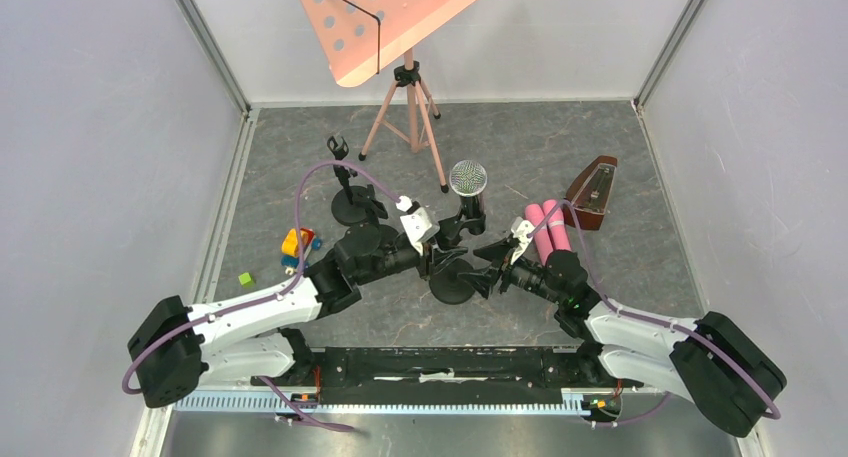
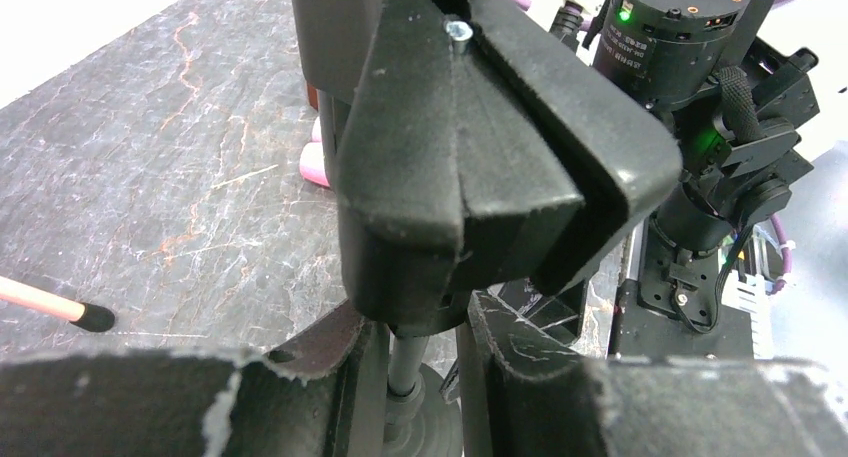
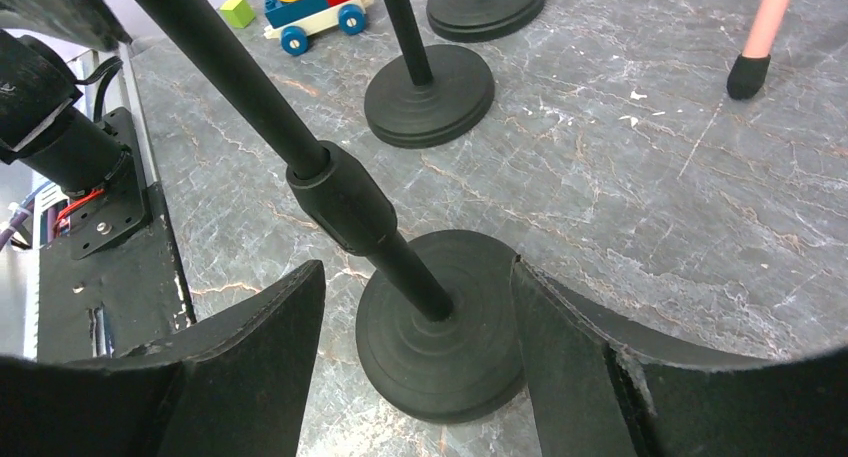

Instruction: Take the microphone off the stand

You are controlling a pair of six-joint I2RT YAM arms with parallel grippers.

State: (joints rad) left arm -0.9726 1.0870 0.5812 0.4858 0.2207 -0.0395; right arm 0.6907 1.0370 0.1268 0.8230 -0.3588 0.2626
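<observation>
Presently, the left gripper point(image 1: 445, 239) is closed narrowly on the pole of the stand point(image 1: 452, 280), just beneath the clip point(image 2: 450, 177). The microphone point(image 1: 468, 180) remains seated in that clip, grille uppermost. The right gripper point(image 1: 490, 267) stands wide open, fingers straddling the stand's lower pole without contact, holding nothing.

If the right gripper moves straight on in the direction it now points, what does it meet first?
Likely the stand's pole, between the open fingers of the right gripper, just above the round base. Depth is unclear.
</observation>
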